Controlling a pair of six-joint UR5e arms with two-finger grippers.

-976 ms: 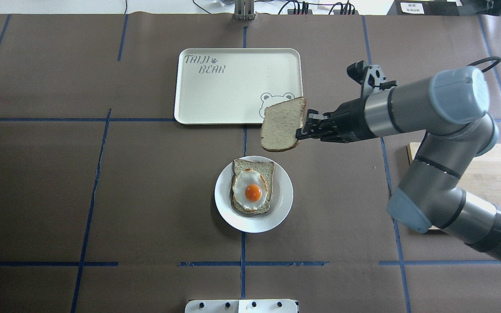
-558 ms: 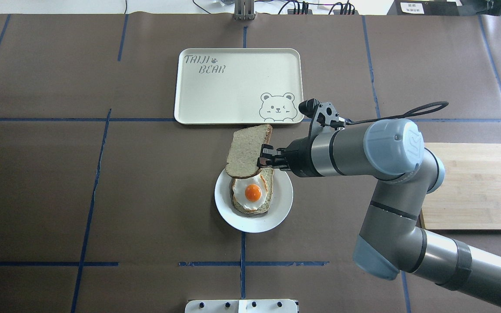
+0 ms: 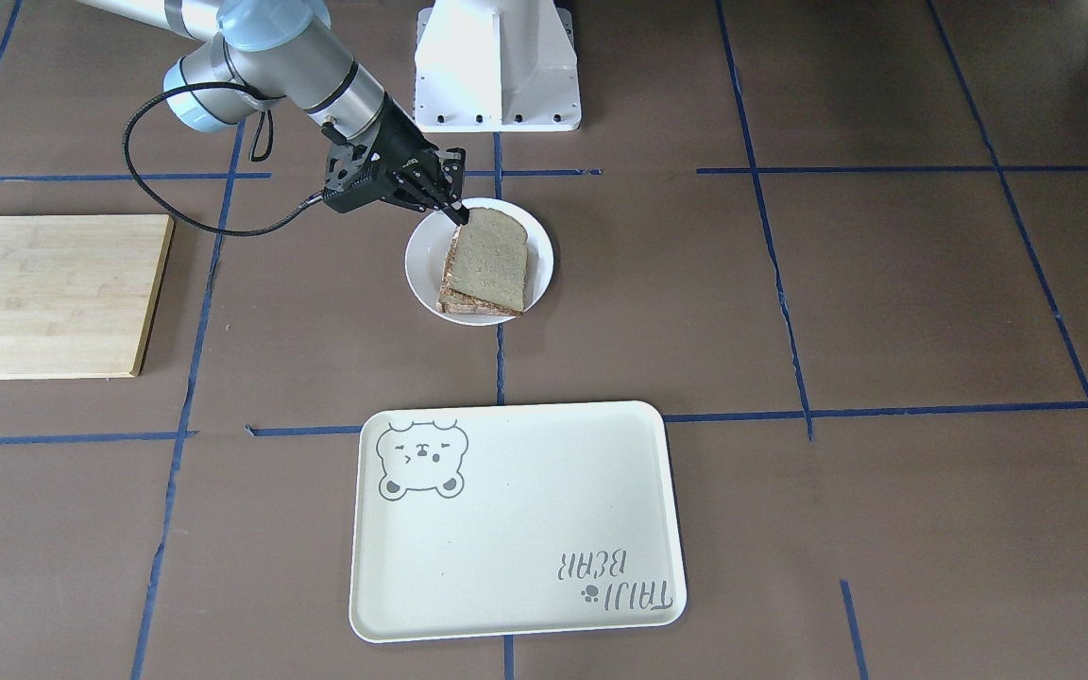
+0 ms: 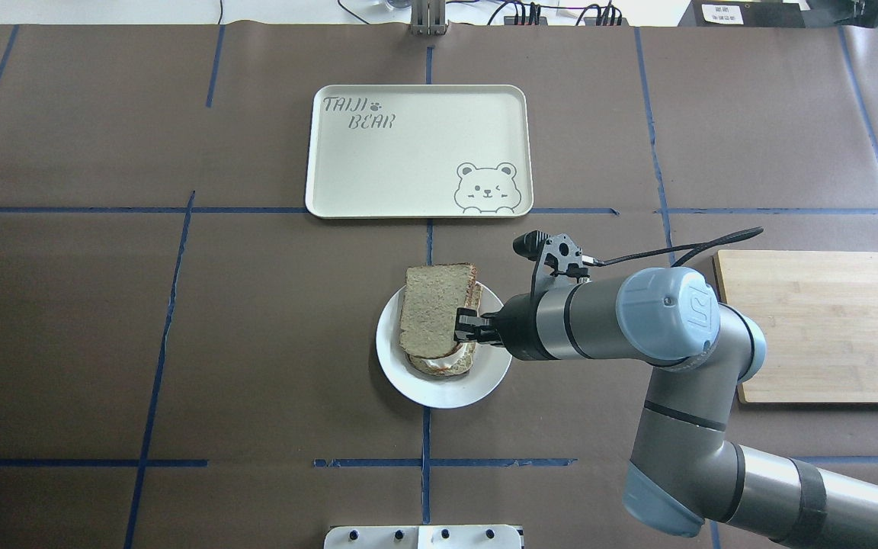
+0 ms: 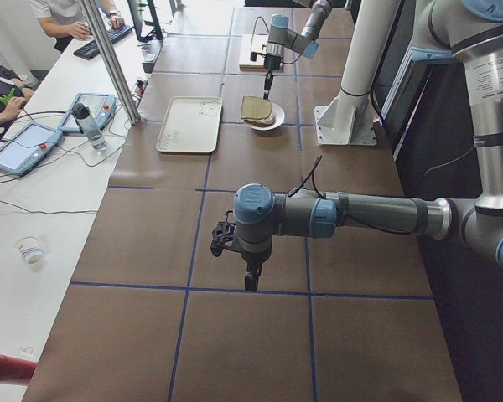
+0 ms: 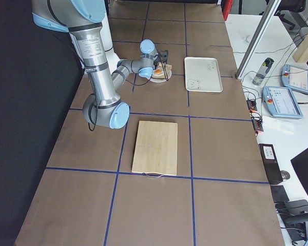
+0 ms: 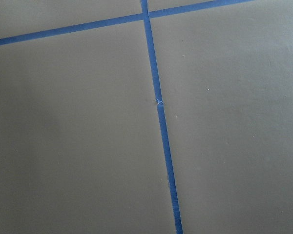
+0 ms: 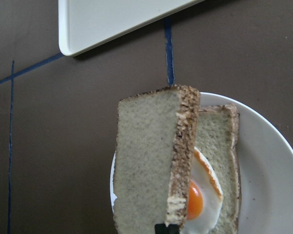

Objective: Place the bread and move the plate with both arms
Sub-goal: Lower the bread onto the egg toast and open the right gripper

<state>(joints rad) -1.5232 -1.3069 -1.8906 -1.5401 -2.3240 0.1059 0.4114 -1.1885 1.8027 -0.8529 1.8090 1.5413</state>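
Note:
My right gripper [image 4: 460,328] is shut on the edge of the plain bread [image 4: 433,309] and holds it tilted just above the egg-topped slice [image 8: 212,161]. That slice lies on the small white plate [image 4: 447,393]. In the right wrist view the bread [image 8: 146,161] hangs tilted over the plate [image 8: 273,170], with the fingertips [image 8: 167,228] on its crust. From the front the bread [image 3: 492,255] covers the egg slice; the gripper [image 3: 459,215] is at its corner. My left gripper [image 5: 250,280] hovers low over bare table far from the plate; I cannot tell whether it is open or shut.
The cream bear tray [image 4: 416,145] lies beyond the plate. A wooden board [image 4: 828,328] lies at the right. The white robot base [image 3: 497,66] stands on the near side of the plate. Operators and tablets [image 5: 25,146] are along the far table edge.
My right gripper carried the bread from near the tray's corner toward the robot and down, until it hangs over the egg slice on the plate and hides most of the egg.

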